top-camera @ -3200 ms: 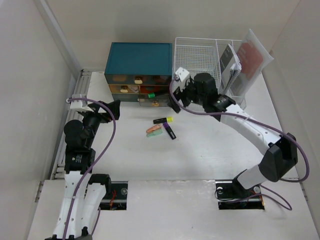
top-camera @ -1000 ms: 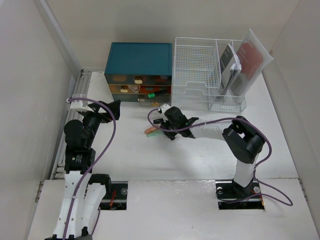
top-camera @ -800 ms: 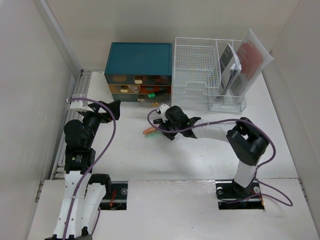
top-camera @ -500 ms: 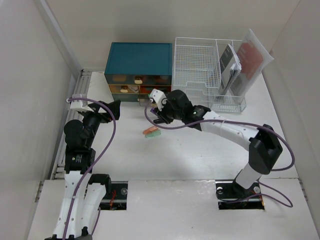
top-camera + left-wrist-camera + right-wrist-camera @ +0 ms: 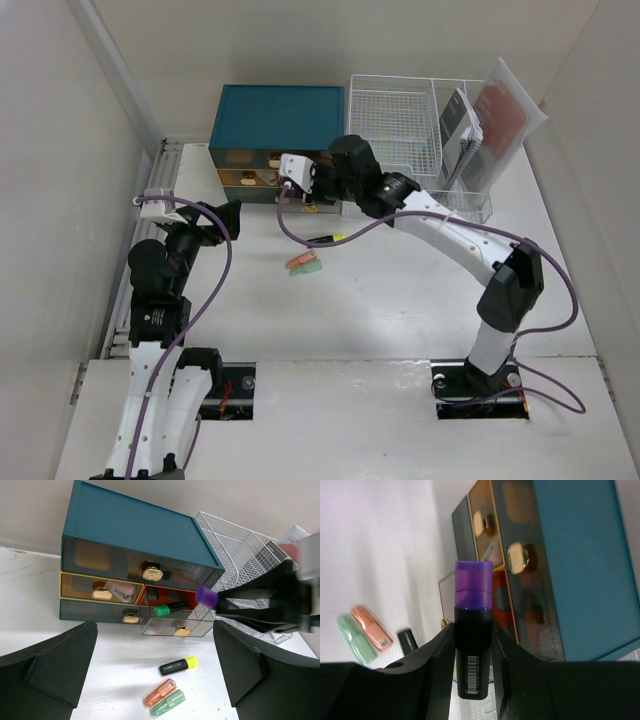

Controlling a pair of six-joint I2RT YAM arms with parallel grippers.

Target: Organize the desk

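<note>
The right gripper (image 5: 472, 649) is clamping a purple-capped highlighter (image 5: 473, 630) by its black barrel, with the cap pointing at the teal drawer box (image 5: 280, 115). That box is standing at the far edge of the desk (image 5: 400, 300), left of the middle. The desk is lying below the gripper (the held highlighter is hanging off its surface). A yellow-capped highlighter (image 5: 328, 239), an orange marker (image 5: 160, 692) and a green marker (image 5: 167, 703) are lying near the desk's middle. The wire rack (image 5: 400, 120) is crowding the far right corner. Bare desk is stretching toward the near and right edges. The left gripper (image 5: 150, 660) is hovering by the left edge, fingers spread wide.
</note>
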